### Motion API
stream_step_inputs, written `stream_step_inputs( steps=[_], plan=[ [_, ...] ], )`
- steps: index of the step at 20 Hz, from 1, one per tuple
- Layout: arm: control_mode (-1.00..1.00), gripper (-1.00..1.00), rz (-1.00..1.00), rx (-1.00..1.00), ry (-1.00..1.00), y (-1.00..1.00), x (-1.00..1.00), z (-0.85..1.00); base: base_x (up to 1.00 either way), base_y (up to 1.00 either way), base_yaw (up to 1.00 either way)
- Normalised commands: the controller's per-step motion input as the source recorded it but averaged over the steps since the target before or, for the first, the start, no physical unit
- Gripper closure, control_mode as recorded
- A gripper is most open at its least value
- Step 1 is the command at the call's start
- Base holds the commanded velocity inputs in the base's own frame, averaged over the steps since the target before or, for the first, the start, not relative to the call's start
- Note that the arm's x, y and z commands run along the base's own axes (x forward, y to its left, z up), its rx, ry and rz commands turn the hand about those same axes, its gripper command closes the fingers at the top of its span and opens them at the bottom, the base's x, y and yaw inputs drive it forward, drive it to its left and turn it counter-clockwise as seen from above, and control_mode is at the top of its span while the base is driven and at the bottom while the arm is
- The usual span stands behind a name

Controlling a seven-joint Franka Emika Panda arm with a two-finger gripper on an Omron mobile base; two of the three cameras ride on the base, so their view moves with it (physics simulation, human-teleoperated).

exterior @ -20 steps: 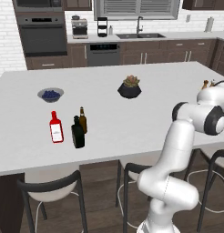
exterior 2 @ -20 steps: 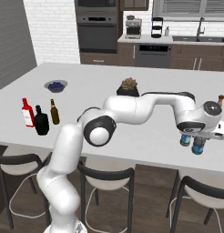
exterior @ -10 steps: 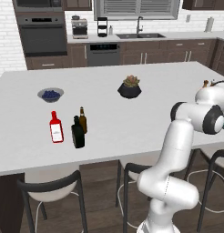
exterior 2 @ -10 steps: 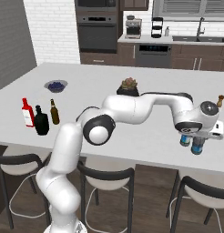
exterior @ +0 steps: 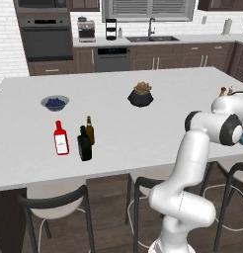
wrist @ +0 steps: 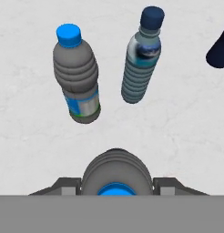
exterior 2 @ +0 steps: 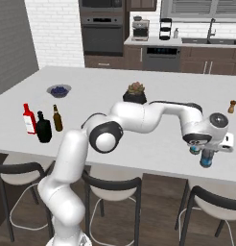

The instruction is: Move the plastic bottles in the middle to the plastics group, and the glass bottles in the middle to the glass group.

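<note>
My gripper [wrist: 116, 185] is shut on a clear plastic bottle [wrist: 116, 169] with a blue cap, seen from above between the two fingers [wrist: 66, 185]. Just beyond it on the white counter stand two more plastic bottles, one blue-capped [wrist: 76, 79] and one dark-capped [wrist: 142, 63]. In the right base view the gripper [exterior 2: 205, 153] holds the blue-labelled bottle [exterior 2: 206, 161] near the counter's front right edge. At the far left, the black glass bottle [exterior: 84, 145] stands beside the red bottle [exterior: 60, 139] and the slim brown bottle [exterior: 89, 129].
A bowl of berries [exterior: 55, 102] sits behind the glass bottles. A plant in a black pot [exterior: 141, 95] is mid-counter. Small mills [exterior 2: 231, 106] stand at the far right. Stools [exterior 2: 112, 185] line the counter's near edge. A dark rounded shape [wrist: 220, 48] lies right of the standing bottles.
</note>
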Motion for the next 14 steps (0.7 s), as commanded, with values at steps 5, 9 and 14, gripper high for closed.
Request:
stream_step_inputs(
  steps=[5,9,14],
  plan=[
    [-1.0,1.0,0.0,0.0,0.0,0.0,0.05,-0.06,0.0,0.0,0.0],
    [-1.0,1.0,0.0,0.0,0.0,0.0,0.2,0.0,0.0,0.0,0.0],
    [-1.0,1.0,0.0,0.0,0.0,-0.02,0.18,0.0,0.0,0.0,0.0]
  ],
)
